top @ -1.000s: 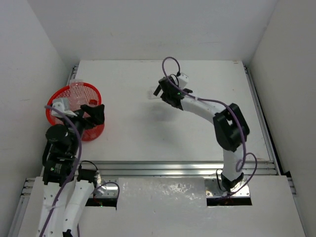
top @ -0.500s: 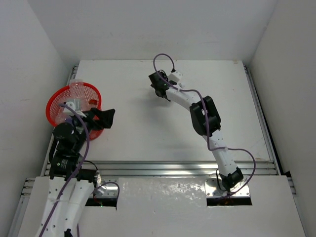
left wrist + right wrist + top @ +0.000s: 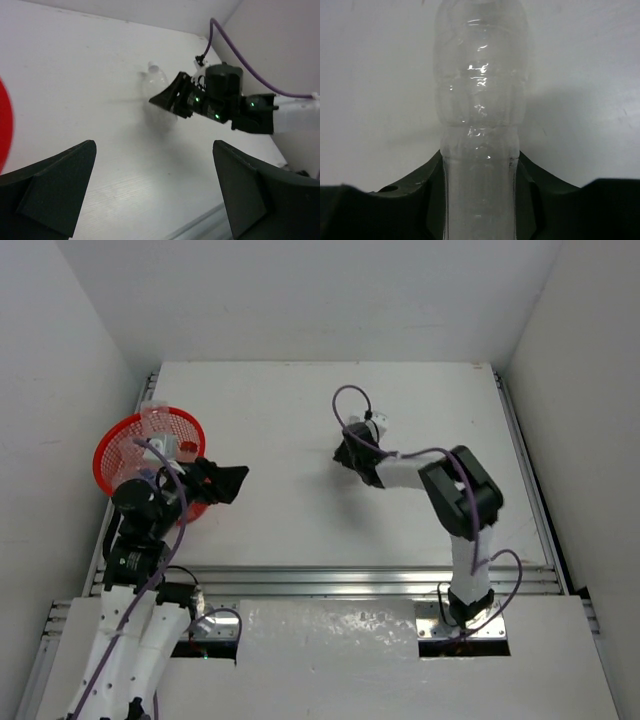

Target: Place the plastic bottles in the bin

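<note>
Mid-frame, the right gripper (image 3: 346, 452) clamps a clear bottle (image 3: 480, 100). At left, the left gripper (image 3: 232, 482) gapes wide beside the red bin (image 3: 107, 456).

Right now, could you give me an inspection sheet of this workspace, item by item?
Surface: white table, no spills seen.
Job's things: red mesh bin at the left edge; clear plastic inside it, count unclear; one unlabelled clear bottle mid-table.
Clutter: nothing seen.
Grippers: left gripper open and empty beside the bin; right gripper shut on the unlabelled bottle.
Cables: purple cable looping along each arm.
Surroundings: white walls on three sides; metal rail along the near edge.
</note>
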Available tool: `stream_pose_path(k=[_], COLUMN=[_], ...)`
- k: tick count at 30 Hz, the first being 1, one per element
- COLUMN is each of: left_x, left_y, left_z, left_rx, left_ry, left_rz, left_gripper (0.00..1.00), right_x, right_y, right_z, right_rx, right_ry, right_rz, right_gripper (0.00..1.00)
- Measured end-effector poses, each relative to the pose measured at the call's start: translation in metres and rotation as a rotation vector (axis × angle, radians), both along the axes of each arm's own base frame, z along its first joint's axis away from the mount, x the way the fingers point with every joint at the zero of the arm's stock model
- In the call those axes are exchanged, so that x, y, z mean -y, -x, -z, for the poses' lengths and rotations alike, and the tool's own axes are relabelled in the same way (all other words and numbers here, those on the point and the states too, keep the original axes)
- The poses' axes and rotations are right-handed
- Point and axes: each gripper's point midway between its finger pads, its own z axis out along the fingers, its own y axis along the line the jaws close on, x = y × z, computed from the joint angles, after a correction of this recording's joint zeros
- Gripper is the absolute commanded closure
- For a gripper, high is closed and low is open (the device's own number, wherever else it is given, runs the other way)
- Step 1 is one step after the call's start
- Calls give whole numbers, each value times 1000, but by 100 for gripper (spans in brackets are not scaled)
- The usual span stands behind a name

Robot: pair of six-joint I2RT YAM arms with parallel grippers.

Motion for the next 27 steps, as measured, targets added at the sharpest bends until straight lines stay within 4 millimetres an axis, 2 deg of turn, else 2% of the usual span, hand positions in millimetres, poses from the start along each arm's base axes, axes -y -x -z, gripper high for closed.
stream_pose_path(k=[2,3,5,7,9,10,12,15,19,23,24,25,26,27], left_x=[11,18,34,56,87,103,131,151,162,170,171,171,171,171], left_y=[0,-1,0,3,17,24,41,56,57,55,55,55,55,53], left_z=[2,3,5,7,8,11,20,27,22,6,-1,-6,-10,-13], left_rx=[-28,-41,-73,-101,-125,-144,-197,-228,-216,-165,-144,-131,-118,-107], left_ry=[36,55,106,152,167,167,157,147,147,183,198,212,222,230], left_rz=[60,95,181,278,409,474,586,654,656,669,675,677,677,668], left_gripper=[0,0,0,0,0,0,0,0,1,5,10,23,51,86], right_x=[-1,-8,-29,-53,-67,-71,-71,-74,-79,-86,-87,-87,-87,-87], right_y=[50,76,123,167,200,219,249,276,302,320,323,325,327,329], right_z=[-4,-11,-39,-81,-126,-149,-183,-209,-210,-209,-209,-211,-214,-218], right_rx=[-1,23,112,246,398,484,617,698,626,532,513,506,503,508], right_ry=[-18,-56,-161,-273,-355,-394,-447,-515,-617,-696,-712,-728,-740,-750], right_rz=[-194,-320,-585,-840,-1019,-1106,-1234,-1357,-1465,-1539,-1551,-1555,-1568,-1584], right_gripper=[100,100,100,100,100,100,100,100,100,100,100,100,100,96])
